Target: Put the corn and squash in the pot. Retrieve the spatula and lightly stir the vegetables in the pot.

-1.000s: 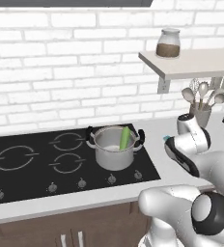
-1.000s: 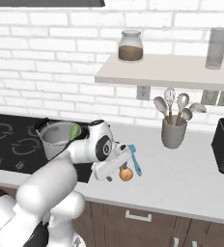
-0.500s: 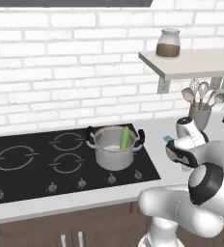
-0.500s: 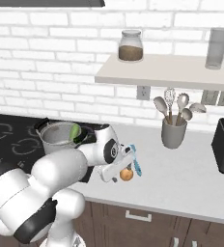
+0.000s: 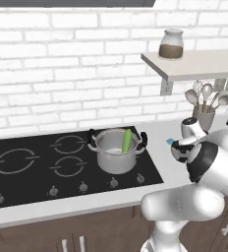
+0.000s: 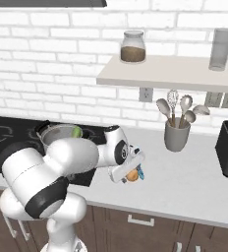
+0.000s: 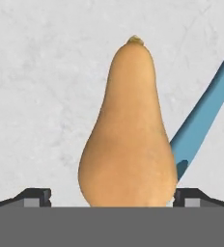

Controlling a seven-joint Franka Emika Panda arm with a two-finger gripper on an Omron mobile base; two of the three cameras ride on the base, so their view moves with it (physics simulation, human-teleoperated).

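My end effector [image 7: 112, 198] is wide open and holds nothing; its two tips stand on both sides of the squash [image 7: 128, 130], one at each flank of the fat bulb, without touching it as far as I can see. I keep them like this because, I think, the bulb is the widest part and the jaws must pass around it before closing.

The squash lies flat on the table [image 7: 41, 87]. In the hand view its long axis runs away from my end effector: the round bulb is nearest to me and the narrow neck with the small stem end points away.

The spatula [image 7: 205, 116] lies just beside the squash, at the bulb's side, and it goes out slanted from there; it looks touching or nearly touching, I cannot tell which. So a careless closing could catch it too.

The pot [image 5: 117, 150] stands on the hob, well apart from the squash, and a green piece [image 5: 127, 141] already leans inside it, tilted up against the rim.
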